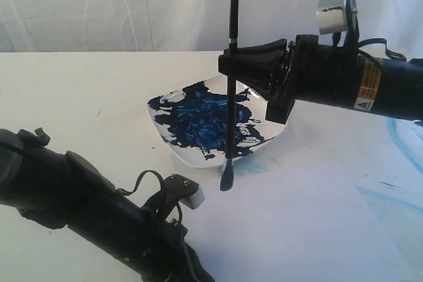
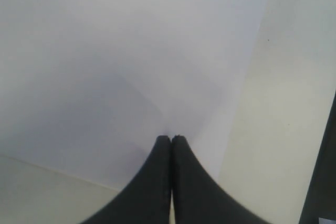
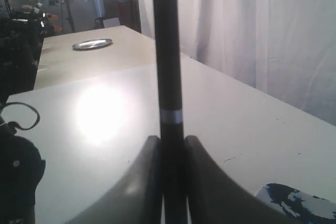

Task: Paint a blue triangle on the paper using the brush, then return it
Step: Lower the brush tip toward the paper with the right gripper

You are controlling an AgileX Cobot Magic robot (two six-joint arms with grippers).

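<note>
My right gripper (image 1: 231, 54) is shut on the brush (image 1: 231, 84) and holds it upright by its black handle. The dark bristles (image 1: 227, 177) point down, just off the near rim of the paint dish, close above the white surface. In the right wrist view the handle (image 3: 167, 51) rises between the two fingers of that gripper (image 3: 173, 142). My left gripper (image 2: 171, 137) is shut with nothing in it, its tips low over the white paper (image 2: 131, 51). The paper (image 1: 284, 229) lies in front of the dish. The blue triangle is out of view.
A white dish (image 1: 261, 143) smeared with dark-blue paint sits mid-table, also seen as a dish corner (image 3: 294, 203). Pale blue smears (image 1: 396, 196) mark the surface at the right. The left arm (image 1: 79, 203) lies across the near left. A white curtain hangs behind.
</note>
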